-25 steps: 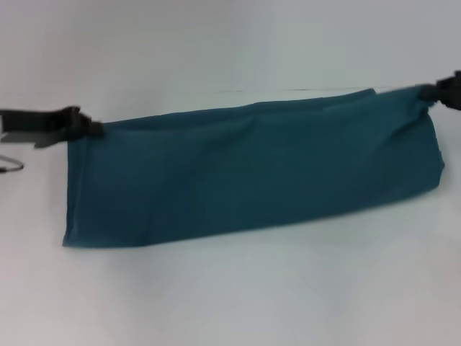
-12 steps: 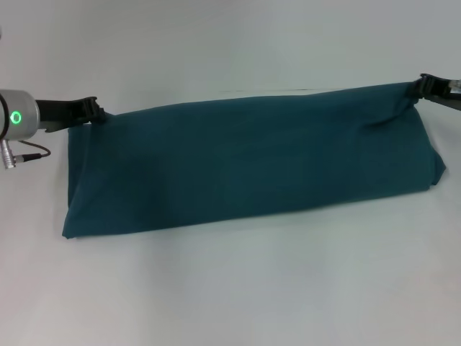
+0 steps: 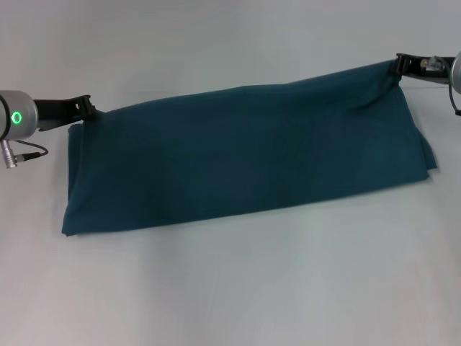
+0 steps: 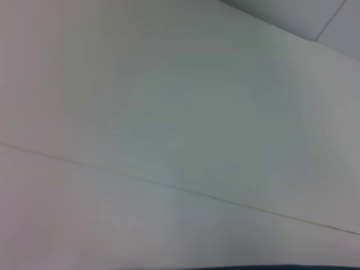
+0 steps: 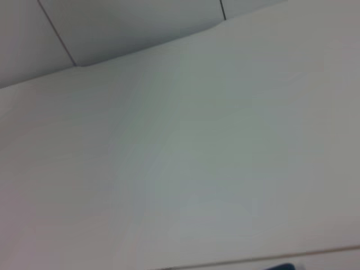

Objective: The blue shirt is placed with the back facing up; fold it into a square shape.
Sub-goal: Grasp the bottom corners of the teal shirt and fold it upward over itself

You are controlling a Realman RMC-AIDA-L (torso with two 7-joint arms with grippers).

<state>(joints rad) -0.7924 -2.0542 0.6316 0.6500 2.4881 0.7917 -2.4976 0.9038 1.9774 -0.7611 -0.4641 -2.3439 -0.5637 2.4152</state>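
Pincer states first: my left pincer (image 3: 88,103) and right pincer (image 3: 400,65) each clamp a far corner of the blue shirt (image 3: 245,155), its near edge resting on the tabletop (image 3: 238,288), presumably stretching the folded band flat.

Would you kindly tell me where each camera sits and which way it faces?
Head view: on the head, looking forward and down at the shirt on the table; left gripper and right gripper grip its far corners.
Left wrist view: on the left wrist, facing bare table; no fingers show.
Right wrist view: likewise, on the right wrist.
Shared: the table; both wrist views catch only a sliver of shirt at one edge.
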